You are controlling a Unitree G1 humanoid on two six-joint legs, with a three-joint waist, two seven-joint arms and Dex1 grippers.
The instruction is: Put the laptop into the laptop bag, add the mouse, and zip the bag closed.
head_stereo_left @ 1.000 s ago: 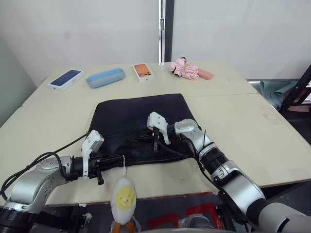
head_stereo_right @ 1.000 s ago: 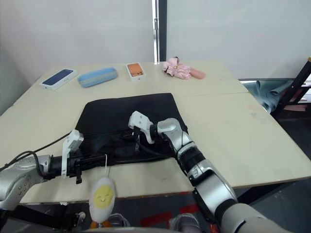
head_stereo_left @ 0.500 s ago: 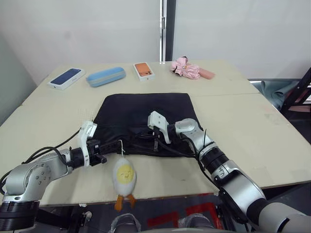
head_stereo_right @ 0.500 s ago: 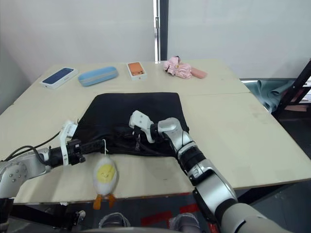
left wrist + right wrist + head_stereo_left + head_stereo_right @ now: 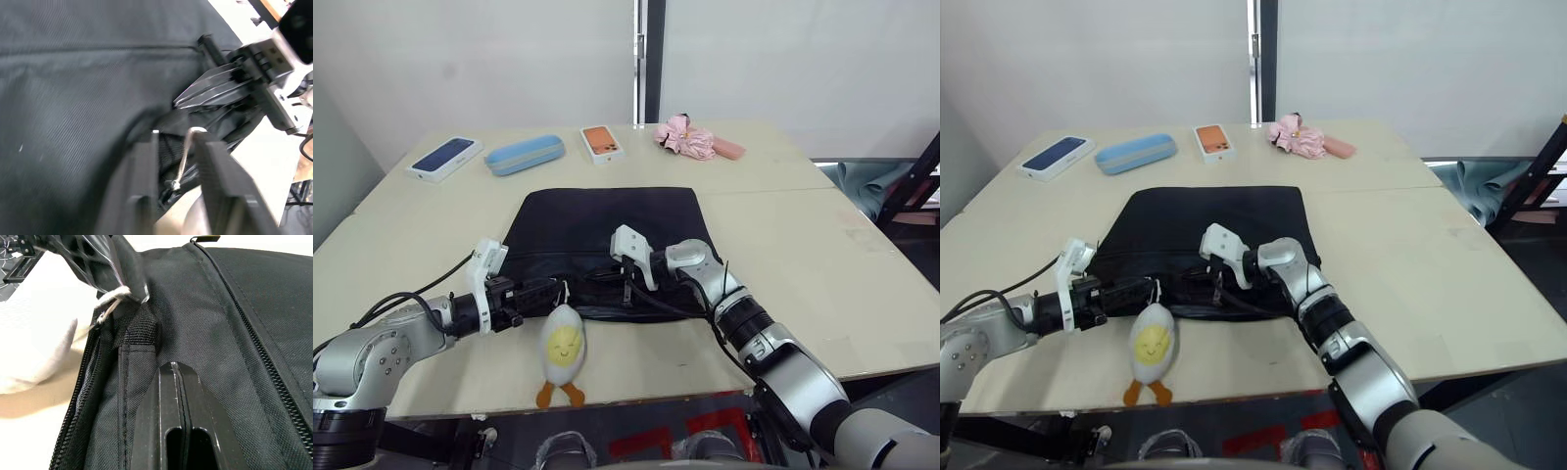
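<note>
My left gripper (image 5: 173,147) is opening around the thin metal zip pull (image 5: 182,159) at the near edge of the woven black laptop bag (image 5: 602,230); my right gripper (image 5: 177,377), fingers pressed together, rests on its fabric.

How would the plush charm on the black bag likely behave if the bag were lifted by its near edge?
The plush charm would probably dangle and swing, since a thin cord ties it to the laptop bag. It looks soft and light, so it should hardly load the left gripper.
</note>
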